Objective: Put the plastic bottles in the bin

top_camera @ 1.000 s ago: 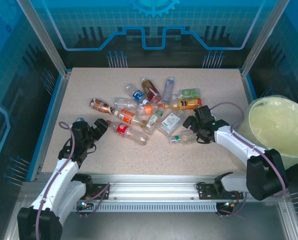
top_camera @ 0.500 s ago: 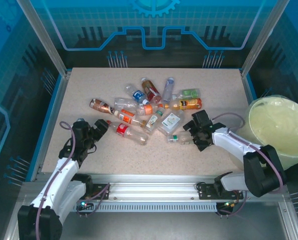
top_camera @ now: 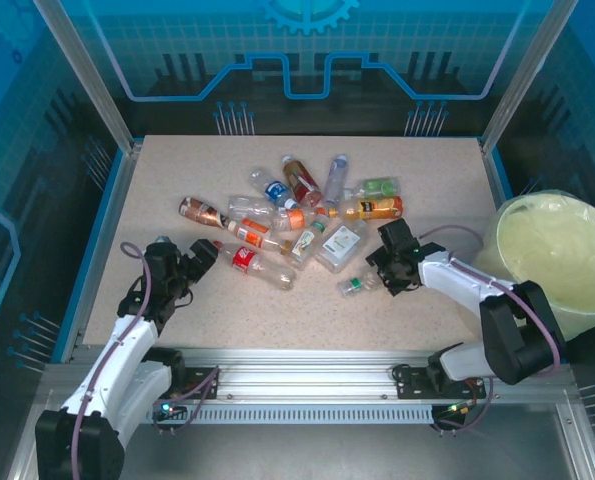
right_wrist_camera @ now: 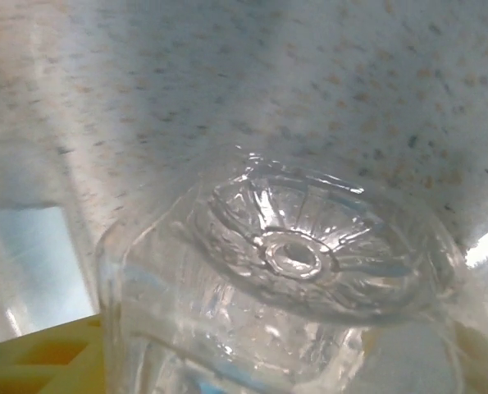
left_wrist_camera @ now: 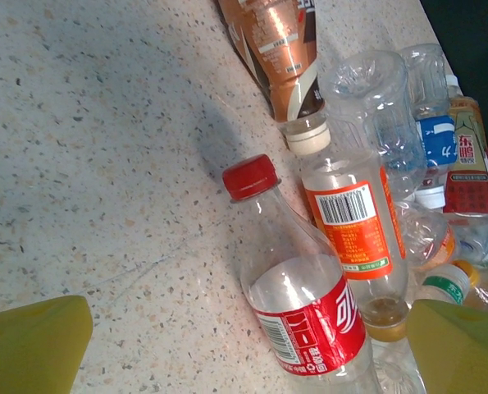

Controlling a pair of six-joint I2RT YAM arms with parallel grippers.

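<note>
table top (top_camera: 177,180): speckled beige stone-look, matt, fine grain. red-capped bottle (left_wrist_camera: 297,271): clear glossy plastic, shiny film label, smooth cap. bottle base (right_wrist_camera: 293,254): clear, glossy, moulded ribs. bin (top_camera: 562,255): pale matt plastic, thin translucent liner. front rail (top_camera: 297,362), lower centre: brushed metal.

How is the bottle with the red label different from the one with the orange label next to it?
The red-label bottle has a red wrapper with white writing; the orange-label bottle has an orange one with a barcode on a white patch. The red-label bottle lies at the pile's near edge; the orange-label bottle lies farther in. Both are clear and lie on their sides on the table.
</note>
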